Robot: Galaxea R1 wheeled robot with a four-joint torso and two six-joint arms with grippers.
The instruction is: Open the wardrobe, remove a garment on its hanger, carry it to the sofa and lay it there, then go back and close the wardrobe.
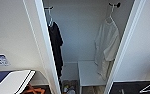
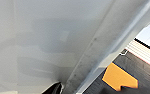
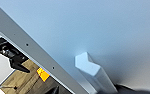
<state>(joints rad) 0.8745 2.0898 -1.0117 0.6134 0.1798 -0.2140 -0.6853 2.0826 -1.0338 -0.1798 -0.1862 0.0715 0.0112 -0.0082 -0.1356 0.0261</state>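
**Wardrobe open, shirt not yet taken**

Both plain doors of the tall white wardrobe (image 1: 42, 37) stand swung wide, so the hooks are reachable. The thin white short-sleeved shirt (image 1: 107, 45) hangs from its slim white hanger (image 1: 110, 15), opposite a long black garment (image 1: 55, 42). Each wrist camera sits close against a door panel; whether either claw grips anything, I cannot tell.

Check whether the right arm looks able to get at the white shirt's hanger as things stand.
Probably yes: both wardrobe doors stand open, and the hanger with the white shirt hangs on the right side with nothing in front. The black garment hangs well apart.
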